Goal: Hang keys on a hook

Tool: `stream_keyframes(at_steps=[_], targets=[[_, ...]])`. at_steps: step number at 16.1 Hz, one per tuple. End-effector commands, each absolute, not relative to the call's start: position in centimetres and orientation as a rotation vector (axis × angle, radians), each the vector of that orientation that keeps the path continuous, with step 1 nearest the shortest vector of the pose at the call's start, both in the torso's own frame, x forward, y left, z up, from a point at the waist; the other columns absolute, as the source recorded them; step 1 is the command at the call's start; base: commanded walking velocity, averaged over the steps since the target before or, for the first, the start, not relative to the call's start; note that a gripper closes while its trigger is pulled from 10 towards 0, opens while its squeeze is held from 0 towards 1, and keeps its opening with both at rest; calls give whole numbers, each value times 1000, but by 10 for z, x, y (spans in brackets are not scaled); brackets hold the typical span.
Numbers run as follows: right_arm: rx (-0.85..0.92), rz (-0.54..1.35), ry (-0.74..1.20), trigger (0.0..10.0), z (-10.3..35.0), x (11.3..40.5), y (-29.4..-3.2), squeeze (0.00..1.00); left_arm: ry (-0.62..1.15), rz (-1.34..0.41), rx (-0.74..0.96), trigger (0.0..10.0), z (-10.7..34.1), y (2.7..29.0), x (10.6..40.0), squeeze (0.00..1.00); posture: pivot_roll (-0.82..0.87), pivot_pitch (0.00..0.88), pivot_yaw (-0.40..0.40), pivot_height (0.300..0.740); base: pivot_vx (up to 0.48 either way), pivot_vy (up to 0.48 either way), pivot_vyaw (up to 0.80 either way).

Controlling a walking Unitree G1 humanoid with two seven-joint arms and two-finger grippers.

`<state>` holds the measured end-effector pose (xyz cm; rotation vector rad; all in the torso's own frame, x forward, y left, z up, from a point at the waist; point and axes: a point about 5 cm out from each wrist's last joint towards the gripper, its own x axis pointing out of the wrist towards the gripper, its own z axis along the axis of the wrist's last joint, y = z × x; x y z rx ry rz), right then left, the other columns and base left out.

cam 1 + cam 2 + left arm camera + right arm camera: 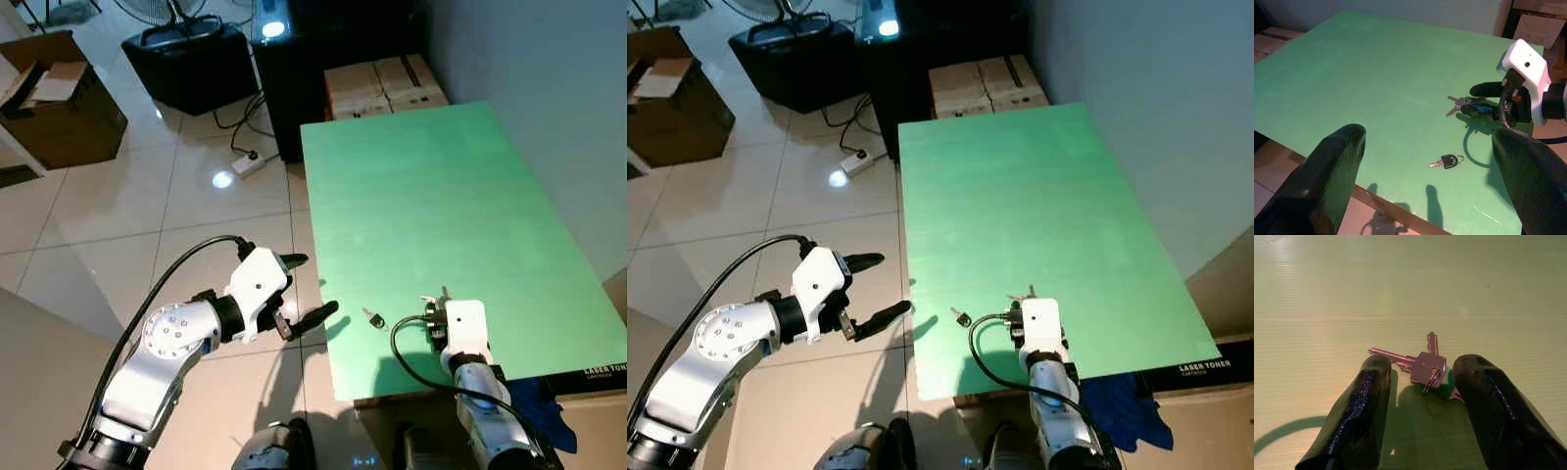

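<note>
Green desk [431, 196] running away from the robot, left hand [306, 289] open off its near-left edge, right hand [1422, 396] open, fingers straddling a key bunch [1422, 363] lying flat, blades pointing away, small black-headed key [1447, 161] nearby.

Green table [431, 196] open; black-headed key [373, 318] beside keys [1425, 367].
</note>
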<state>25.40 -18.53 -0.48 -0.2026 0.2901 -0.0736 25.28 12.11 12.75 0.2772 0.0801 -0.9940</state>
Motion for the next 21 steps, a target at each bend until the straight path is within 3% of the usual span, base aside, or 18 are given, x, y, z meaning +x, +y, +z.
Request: stream_keyframes(at_steps=[1,6,7,8,9,11,12,13,18,20,21], targets=[[-202,-82,317,10000,-9,252,-184,0,88,-999,297,10000,128,123,253,0,-1,181,161,740,0,0,0],[-230,-105,356,9882,-14,250,-187,0,86,-1002,296,10000,128,122,253,0,-2,177,162,740,0,0,0],[-236,-111,363,8118,-15,250,-188,0,86,-1002,296,10000,129,122,254,0,-3,176,163,740,0,0,0],[-242,-117,368,5216,-16,249,-189,0,86,-1002,296,10000,129,121,254,0,-3,176,163,740,0,0,0],[-245,-118,368,4549,-16,249,-190,0,86,-1003,296,10000,129,121,254,0,-4,176,163,740,0,0,0],[-250,-123,371,1608,-17,248,-190,0,85,-1003,296,10000,129,121,254,0,-3,176,162,740,0,0,0],[-253,-125,372,1608,-17,248,-191,0,85,-1003,296,10000,129,121,254,0,-3,176,162,740,0,0,0],[-256,-127,372,0,-17,248,-191,0,85,-1001,295,10000,129,121,253,0,-3,178,161,740,0,0,0],[-262,-129,367,0,-16,249,-192,0,86,-998,295,10000,129,121,253,0,-2,182,160,740,0,0,0],[-265,-129,360,9137,-15,251,-193,0,86,-996,295,10000,129,122,253,0,-2,183,160,740,0,0,0],[-266,-129,359,10000,-15,251,-193,0,86,-996,295,10000,129,122,253,0,-1,183,159,740,0,0,0]])
